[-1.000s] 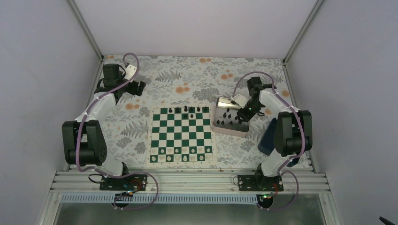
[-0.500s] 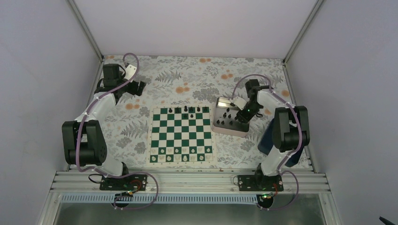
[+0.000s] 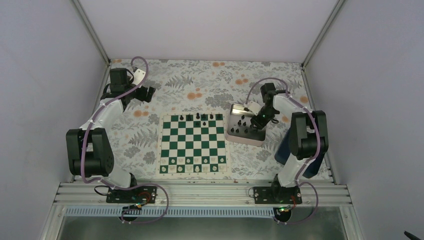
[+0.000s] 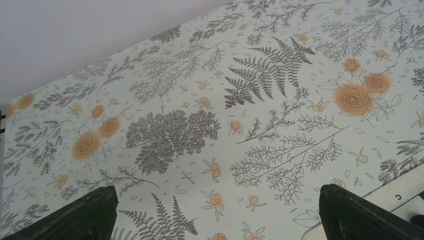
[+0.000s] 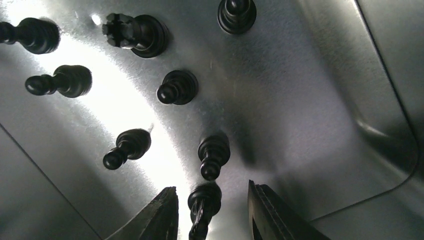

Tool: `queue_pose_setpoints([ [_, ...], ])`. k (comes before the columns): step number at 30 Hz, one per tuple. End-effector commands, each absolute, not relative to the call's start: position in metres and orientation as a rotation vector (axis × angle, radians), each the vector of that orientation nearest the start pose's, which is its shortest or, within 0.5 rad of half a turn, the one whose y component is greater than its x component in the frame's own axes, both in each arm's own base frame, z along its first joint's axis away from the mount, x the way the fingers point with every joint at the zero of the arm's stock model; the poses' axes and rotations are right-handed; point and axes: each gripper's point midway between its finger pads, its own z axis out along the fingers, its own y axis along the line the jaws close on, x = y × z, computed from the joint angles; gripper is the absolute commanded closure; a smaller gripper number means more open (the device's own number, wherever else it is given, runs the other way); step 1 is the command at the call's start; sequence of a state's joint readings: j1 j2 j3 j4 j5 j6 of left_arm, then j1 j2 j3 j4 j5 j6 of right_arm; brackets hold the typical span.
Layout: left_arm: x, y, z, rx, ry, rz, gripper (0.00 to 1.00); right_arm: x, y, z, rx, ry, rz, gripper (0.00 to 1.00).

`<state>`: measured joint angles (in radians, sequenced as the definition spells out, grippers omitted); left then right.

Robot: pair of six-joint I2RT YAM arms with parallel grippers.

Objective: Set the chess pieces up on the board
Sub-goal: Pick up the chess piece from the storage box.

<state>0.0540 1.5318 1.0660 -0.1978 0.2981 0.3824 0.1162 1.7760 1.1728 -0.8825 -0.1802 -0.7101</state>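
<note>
The green and white board (image 3: 193,144) lies mid-table, with several black chess pieces (image 3: 200,117) on its far row and small white pieces on its near row. More black chess pieces (image 5: 178,87) stand in the silvery tray (image 3: 245,131) to its right. My right gripper (image 5: 212,210) is down inside the tray, jaws open on either side of one standing black piece (image 5: 203,202), with gaps on both sides. My left gripper (image 4: 215,210) is open and empty over the floral cloth at the far left (image 3: 145,93).
A dark blue box (image 3: 285,146) lies right of the tray, beside the right arm. The tray's rim (image 5: 395,150) rises close to my right finger. A white board corner (image 4: 400,192) shows by the left gripper's right finger.
My right gripper has lowered a little further into the tray over the black pieces. The left arm has not moved.
</note>
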Motion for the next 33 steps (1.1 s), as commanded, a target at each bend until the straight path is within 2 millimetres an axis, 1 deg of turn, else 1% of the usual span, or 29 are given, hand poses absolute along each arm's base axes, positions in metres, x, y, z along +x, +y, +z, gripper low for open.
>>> queue_pose_setpoints([
  [1,0.449,-0.025,0.176,0.523,2.127,-0.072,0.0,0.334,0.076,0.039,-1.234,2.71,0.251,0.62],
  [8,0.449,-0.024,0.176,0.521,2.129,-0.067,0.0,0.344,0.077,0.035,-1.242,2.703,0.243,0.64],
  [14,0.449,-0.023,0.175,0.52,2.131,-0.064,0.0,0.348,0.08,0.031,-1.248,2.7,0.255,0.65],
  [19,0.45,-0.023,0.173,0.52,2.136,-0.066,0.0,0.349,0.08,0.025,-1.246,2.712,0.262,0.76],
  [22,0.45,-0.023,0.174,0.519,2.134,-0.064,0.0,0.352,0.081,0.027,-1.24,2.703,0.255,0.87],
  [26,0.45,-0.022,0.173,0.517,2.137,-0.061,0.0,0.355,0.083,0.041,-1.234,2.671,0.256,0.95],
  [30,0.449,-0.022,0.173,0.517,2.137,-0.061,0.0,0.357,0.088,0.061,-1.249,2.651,0.224,0.96],
  [33,0.45,-0.023,0.173,0.518,2.136,-0.063,0.0,0.358,0.103,0.081,-1.295,2.61,0.196,0.96],
])
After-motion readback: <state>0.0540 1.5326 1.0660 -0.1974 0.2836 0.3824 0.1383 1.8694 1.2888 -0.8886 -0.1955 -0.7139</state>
